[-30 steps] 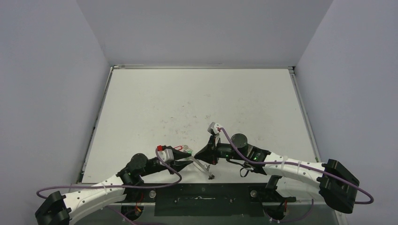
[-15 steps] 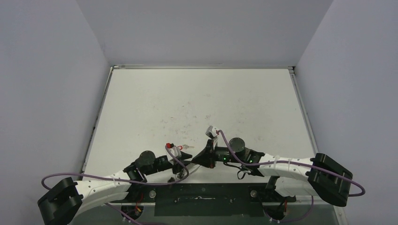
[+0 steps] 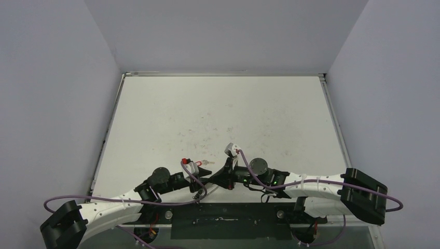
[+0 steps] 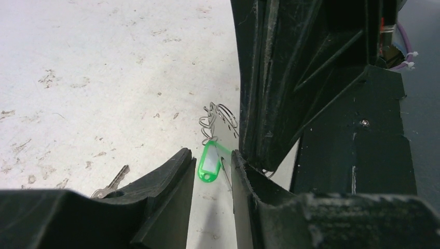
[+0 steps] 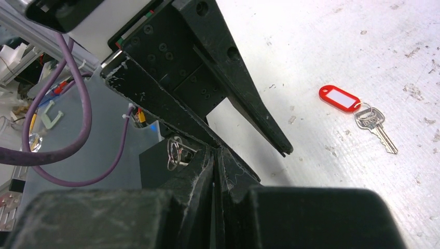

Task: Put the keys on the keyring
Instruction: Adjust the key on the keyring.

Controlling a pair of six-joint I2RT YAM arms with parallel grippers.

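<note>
My right gripper (image 5: 215,154) is shut, apparently on the thin wire of the keyring; small metal rings (image 5: 174,153) hang beside its fingertips. In the left wrist view my left gripper (image 4: 212,158) is open, and the green tag (image 4: 209,164) hangs between its fingertips, below a bunch of wire rings (image 4: 218,116). The red-tagged key (image 5: 340,98) lies flat on the table just beyond the left gripper's fingers (image 5: 249,104). A silver key blade (image 4: 111,184) shows beside the left finger. In the top view both grippers meet tip to tip (image 3: 210,180).
The black base plate (image 3: 228,220) and the table's near edge lie just below the grippers. Purple cables (image 3: 192,176) loop over both wrists. The grey walls stand well away on both sides.
The right arm has drawn back slightly toward the near edge and shifted left. The left gripper has stayed near the right gripper's tips. The dangling wire now hangs lower left.
</note>
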